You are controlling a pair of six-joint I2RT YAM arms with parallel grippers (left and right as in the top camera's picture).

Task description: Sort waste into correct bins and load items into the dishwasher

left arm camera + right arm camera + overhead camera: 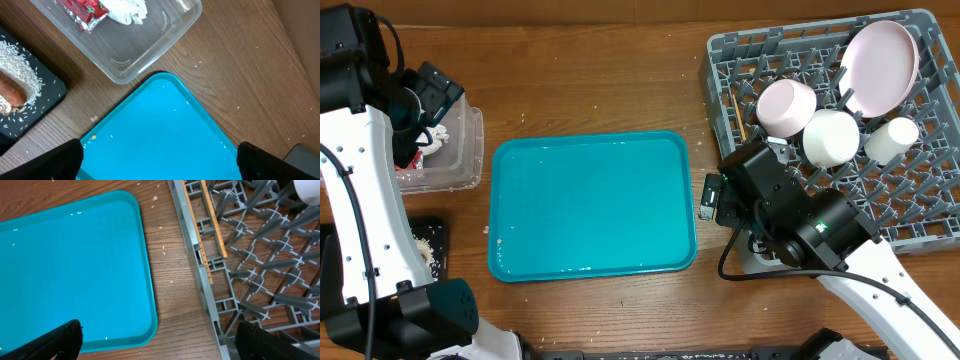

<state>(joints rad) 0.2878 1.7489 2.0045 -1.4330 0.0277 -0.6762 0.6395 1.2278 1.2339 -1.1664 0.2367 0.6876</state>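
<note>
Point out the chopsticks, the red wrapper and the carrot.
chopsticks (215,222), right wrist view, mid-shaft of one stick.
red wrapper (82,10), left wrist view, its middle.
carrot (11,90), left wrist view, visible end.

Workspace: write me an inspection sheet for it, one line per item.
Surface: wooden table; teal tray on it, bare but for specks.
Job's things: clear tub holds red wrapper and napkin; black tray holds carrot and rice; dish rack holds large plate, bowl, small cup, another dish and chopsticks.
Clutter: stray rice grains on the wood.
Grippers: left gripper near the clear tub and right gripper near the dish rack's edge, jaws wide apart, empty.
Cables: black cable along the left arm; second cable looping by the right arm.
Surroundings: nothing seen.
</note>
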